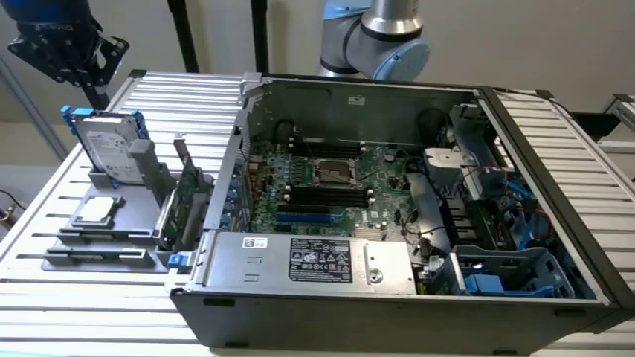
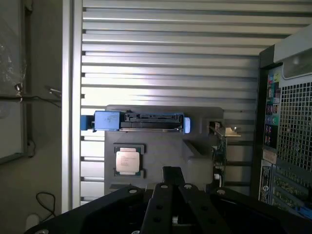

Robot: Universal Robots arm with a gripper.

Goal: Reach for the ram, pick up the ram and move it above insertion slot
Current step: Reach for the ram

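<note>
Black-and-blue, the gripper [image 1: 70, 52] hangs high at the far left, over the far end of a grey fixture tray [image 1: 59, 262], well apart from everything on it. It stands fully shut. On the tray, from far to near, a hard drive [image 1: 104, 145] stands upright in its blue caddy, a CPU [image 1: 97, 210] lies flat, and then come two narrow holders. I take the ram to be the thin dark strip [image 1: 97, 256] set on edge in the nearest holder (it is too slim to be sure). At the tray's right edge the green expansion card [image 1: 184, 197] stands upright, just beside the open computer case [image 1: 397, 312]. Inside the case, the motherboard [image 1: 382, 167] carries black memory slots [image 1: 328, 197] just near of the CPU socket [image 1: 334, 171].

By my reading the reach is the step in hand, with nothing grasped yet. It calls for coming down toward the tray's near end, squared to the strip's long edge, and keeping clear of the hard drive and the card.
</note>
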